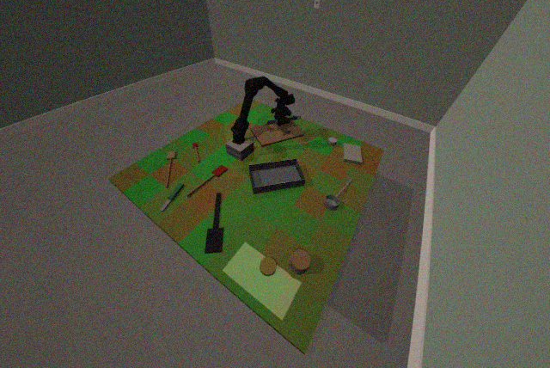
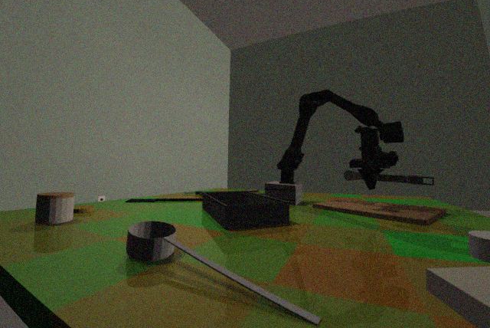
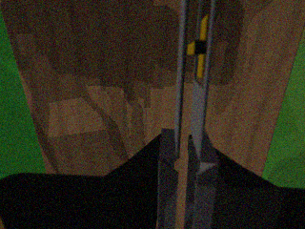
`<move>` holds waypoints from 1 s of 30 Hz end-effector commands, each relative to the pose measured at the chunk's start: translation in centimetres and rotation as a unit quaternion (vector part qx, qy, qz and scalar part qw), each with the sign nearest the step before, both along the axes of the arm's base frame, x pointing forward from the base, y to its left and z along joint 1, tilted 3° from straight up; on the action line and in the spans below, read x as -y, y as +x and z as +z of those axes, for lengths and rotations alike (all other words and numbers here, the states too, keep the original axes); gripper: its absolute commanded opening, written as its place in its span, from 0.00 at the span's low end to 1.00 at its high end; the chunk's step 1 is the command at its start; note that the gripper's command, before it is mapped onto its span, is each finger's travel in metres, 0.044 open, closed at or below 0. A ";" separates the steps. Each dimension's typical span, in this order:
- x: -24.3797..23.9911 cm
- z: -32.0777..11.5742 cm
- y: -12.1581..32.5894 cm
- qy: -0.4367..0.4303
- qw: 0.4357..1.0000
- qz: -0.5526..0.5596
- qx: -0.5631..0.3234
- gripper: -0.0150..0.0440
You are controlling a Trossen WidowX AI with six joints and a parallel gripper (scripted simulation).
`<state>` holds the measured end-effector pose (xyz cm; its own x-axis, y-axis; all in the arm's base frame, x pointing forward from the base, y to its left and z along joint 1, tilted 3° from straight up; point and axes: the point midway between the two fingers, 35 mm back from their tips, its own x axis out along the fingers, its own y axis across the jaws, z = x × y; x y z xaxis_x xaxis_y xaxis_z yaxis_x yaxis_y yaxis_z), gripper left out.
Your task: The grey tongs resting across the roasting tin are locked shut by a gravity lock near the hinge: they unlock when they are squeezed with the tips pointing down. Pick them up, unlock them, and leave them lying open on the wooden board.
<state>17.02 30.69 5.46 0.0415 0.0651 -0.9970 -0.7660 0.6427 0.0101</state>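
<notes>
Seen from above, a wooden spatula (image 1: pixel 169 170) and a green-handled knife (image 1: pixel 172 197) are laid out on the patchwork desk (image 1: pixel 266 217) (image 2: pixel 245 245) (image 3: pixel 293 138), well to the left of the roasting tin (image 1: pixel 278 187) (image 2: pixel 257 213). A small red-headed tool (image 1: pixel 198 153) is placed left of the tin and farther back; nearer to it, a red spatula (image 1: pixel 218 171) is seen. A black turner (image 1: pixel 215 237) is set to the tin's front left. In front of the tin, a yellowish disc (image 1: pixel 267 266) is rested on a pale sheet (image 1: pixel 253 272). Behind the tin, the wooden board (image 1: pixel 268 137) (image 2: pixel 417 216) (image 3: pixel 259 119) is overhung by the grey tongs (image 1: pixel 296 118) (image 2: pixel 407 178) (image 3: pixel 182 72), which are held nearly level, their arms close together. They are gripped by the pincer (image 1: pixel 280 122) (image 2: pixel 370 187) (image 3: pixel 183 162), whose fingers are parted only narrowly. To the tin's front right, a round tub (image 1: pixel 300 261) (image 2: pixel 55 208) is found; to its right, a long-handled pan (image 1: pixel 332 202) (image 2: pixel 150 243), and farther back, a white cup (image 1: pixel 333 141) (image 2: pixel 481 246) and a pale block (image 1: pixel 352 153) (image 2: pixel 467 287).
</notes>
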 end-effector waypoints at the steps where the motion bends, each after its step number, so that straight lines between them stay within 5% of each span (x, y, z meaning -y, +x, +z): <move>1: -0.1 -0.4 0.0 0.003 1.000 0.000 0.000 0.00; 22: -0.1 -3.2 0.0 0.003 1.000 0.000 0.000 0.00; 30: 0.1 -3.3 0.0 -0.001 1.000 0.000 -0.001 0.36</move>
